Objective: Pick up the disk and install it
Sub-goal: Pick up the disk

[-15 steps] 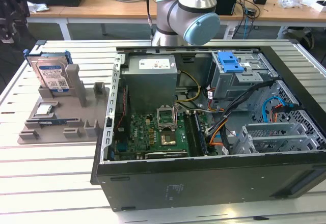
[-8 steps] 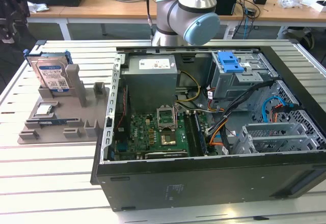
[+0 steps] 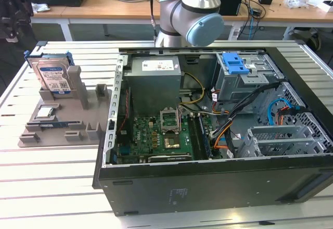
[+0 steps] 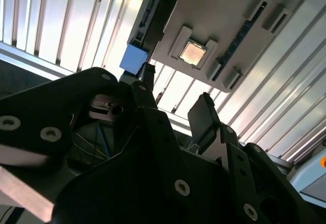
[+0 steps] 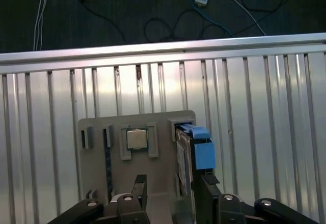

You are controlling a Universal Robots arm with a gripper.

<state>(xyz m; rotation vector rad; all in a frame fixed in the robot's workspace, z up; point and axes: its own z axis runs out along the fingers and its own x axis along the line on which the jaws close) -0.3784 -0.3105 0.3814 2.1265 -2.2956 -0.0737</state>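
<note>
Currently, we find the disk (image 3: pixel 52 75) standing on edge in a slot at one end of the grey holder (image 3: pixel 86 130), on the exterior view's left. Its white-and-blue label faces the exterior camera. The holder lies flat on the slatted metal surface (image 3: pixel 52 187), just beside the open computer case (image 3: pixel 208 182). A small square chip (image 3: pixel 45 112) sits in a recess of the holder, near the disk.

We see the tool (image 5: pixel 173 186) in both wrist views, poised over the holder. Its two black fingers (image 5: pixel 206 188) stand apart and clamp nothing, so we record the tool as released. In the first wrist view the disk appears edge-on, with its blue frame (image 5: pixel 201 152) on one side. The thin edge runs into the gap between the fingers, nearer the finger on the frame's side. We cannot tell whether that finger touches the disk.

Inside the case, the motherboard (image 3: pixel 156 135) lies on the floor of the chassis. A blue caddy (image 3: pixel 235 62) sits on top of the drive cage toward the exterior view's right. The arm (image 3: pixel 192 10) rises behind the case.
</note>
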